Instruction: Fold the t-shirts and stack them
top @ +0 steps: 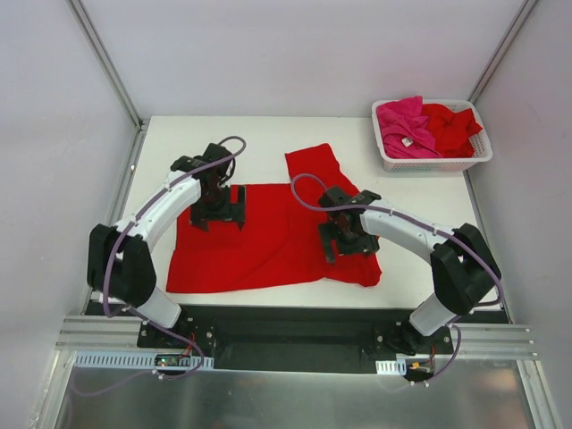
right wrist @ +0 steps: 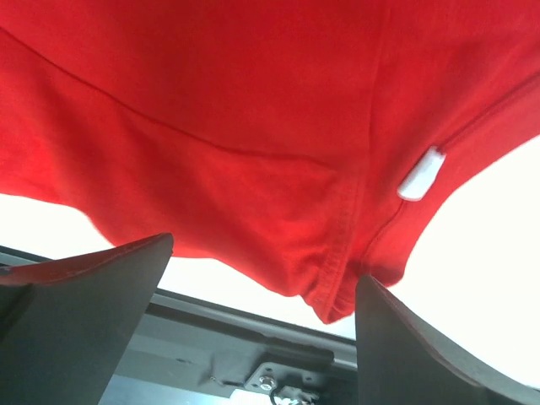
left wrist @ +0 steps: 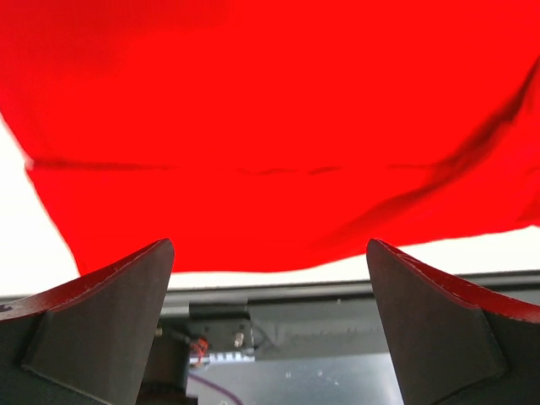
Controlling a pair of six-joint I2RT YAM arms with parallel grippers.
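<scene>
A bright red t-shirt point(top: 268, 237) lies spread on the white table, with one part point(top: 315, 164) reaching toward the back. My left gripper point(top: 217, 213) hovers over the shirt's back left part and is open with nothing between its fingers. My right gripper point(top: 347, 239) is over the shirt's right side, also open and empty. In the left wrist view the red t-shirt point(left wrist: 270, 126) fills the top, above the open left gripper point(left wrist: 270, 278). The right wrist view shows a hemmed corner of the red t-shirt point(right wrist: 253, 169) with a white label point(right wrist: 420, 173), just beyond the open right gripper point(right wrist: 266, 287).
A white slotted basket point(top: 429, 164) stands at the back right corner. It holds a magenta-pink t-shirt point(top: 404, 125) and another red t-shirt point(top: 451, 127). White walls and metal posts surround the table point(top: 259, 147). A black rail runs along the near edge.
</scene>
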